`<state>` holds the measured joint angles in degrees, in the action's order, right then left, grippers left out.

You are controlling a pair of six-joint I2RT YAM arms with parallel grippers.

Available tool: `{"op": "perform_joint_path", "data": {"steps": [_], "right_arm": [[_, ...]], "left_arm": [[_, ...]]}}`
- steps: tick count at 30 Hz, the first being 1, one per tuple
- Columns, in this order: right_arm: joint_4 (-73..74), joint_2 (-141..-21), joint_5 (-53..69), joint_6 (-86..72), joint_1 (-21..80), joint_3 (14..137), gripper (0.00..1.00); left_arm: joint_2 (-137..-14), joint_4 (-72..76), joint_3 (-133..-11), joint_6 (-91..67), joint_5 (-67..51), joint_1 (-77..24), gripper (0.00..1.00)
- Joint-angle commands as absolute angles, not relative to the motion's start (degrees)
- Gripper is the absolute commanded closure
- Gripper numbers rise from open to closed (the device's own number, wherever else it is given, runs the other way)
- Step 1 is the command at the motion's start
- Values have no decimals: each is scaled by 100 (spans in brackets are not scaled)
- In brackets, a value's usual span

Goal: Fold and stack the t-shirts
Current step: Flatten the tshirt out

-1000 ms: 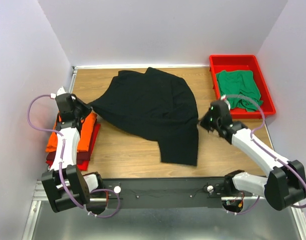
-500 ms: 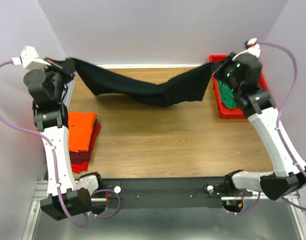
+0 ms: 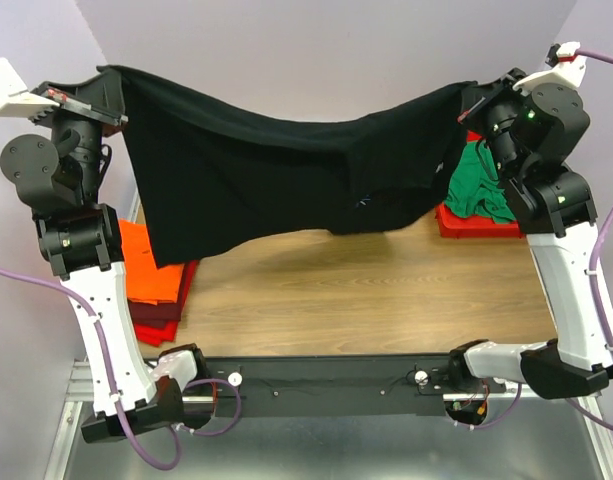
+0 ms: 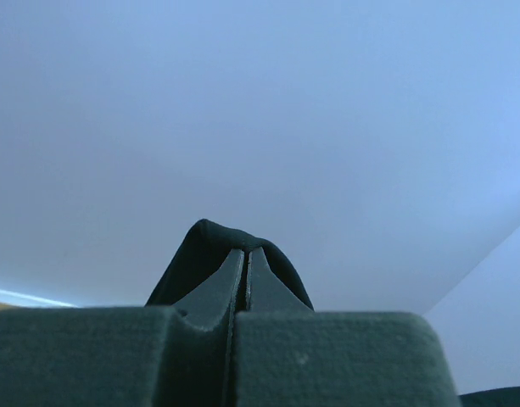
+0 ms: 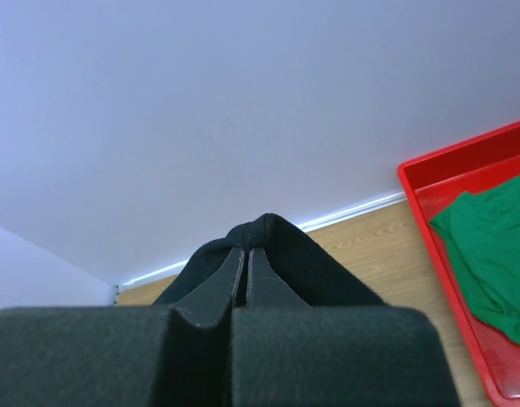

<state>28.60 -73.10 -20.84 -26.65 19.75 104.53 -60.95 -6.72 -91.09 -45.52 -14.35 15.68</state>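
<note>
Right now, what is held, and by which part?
The black t-shirt: left hand and right hand each pinch an opposite end of its upper edge.

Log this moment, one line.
left tool shut on black t-shirt | right tool shut on it | shirt hangs spread above table

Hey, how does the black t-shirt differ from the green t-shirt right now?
The black t-shirt hangs in the air, stretched between the left gripper and the right gripper, both shut on it. The green t-shirt lies crumpled in the red tray. The black t-shirt also spreads much wider than the green t-shirt. Both are unfolded soft cloth.
</note>
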Motion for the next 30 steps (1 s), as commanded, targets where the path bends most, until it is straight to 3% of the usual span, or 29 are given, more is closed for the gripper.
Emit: {"op": "perform_joint_path", "data": {"steps": [1,7,13,18,22,26,30], "right_arm": [[2971,-7295,-2496,-2426,1934,10766,100],[2953,-8102,-2408,-2347,1872,11293,99],[2409,-9497,-1434,-2478,1285,11952,100],[1873,-11001,-607,-2549,923,13014,100],[1819,-12171,-334,-2487,817,15058,100],[1164,-12060,-395,-2417,791,15093,100],[809,-11409,-308,-2426,782,14363,100]], "left_arm": [[-6293,-580,-9465,-4693,-1336,1600,100],[-6907,-133,-9396,-5027,-1714,1608,100],[-8066,404,-9404,-5107,-2021,1503,100],[-9742,492,-10650,-5071,-2109,1196,100],[-11089,238,-12546,-5282,-2354,1046,100],[-11716,9,-14280,-5414,-2409,1081,100],[-11304,272,-13573,-5485,-2443,1283,100]]}}
